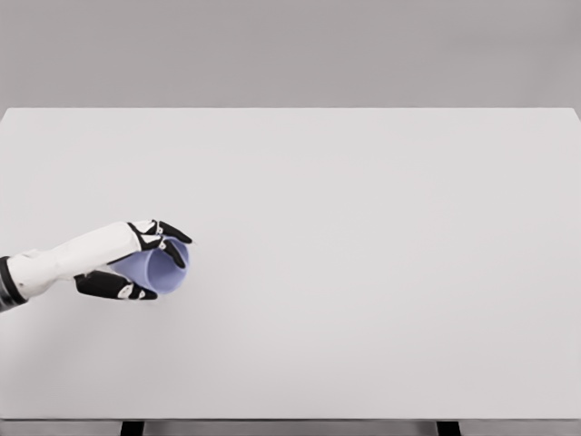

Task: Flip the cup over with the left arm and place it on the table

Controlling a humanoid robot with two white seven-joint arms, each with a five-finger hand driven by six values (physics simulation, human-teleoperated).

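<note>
cup (pixel 160 270) | tilted (mouth rightward) | gripped in left hand (pixel 136 262) | above table (pixel 363 227)

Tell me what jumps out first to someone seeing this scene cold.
The eye goes straight to the left hand at the lower left, its black-and-white fingers closed around a pale purple cup. The cup lies tipped on its side, its open mouth facing right and toward the camera. Everything else is the broad white table filling the frame against a grey backdrop; the right arm is out of view.
</note>
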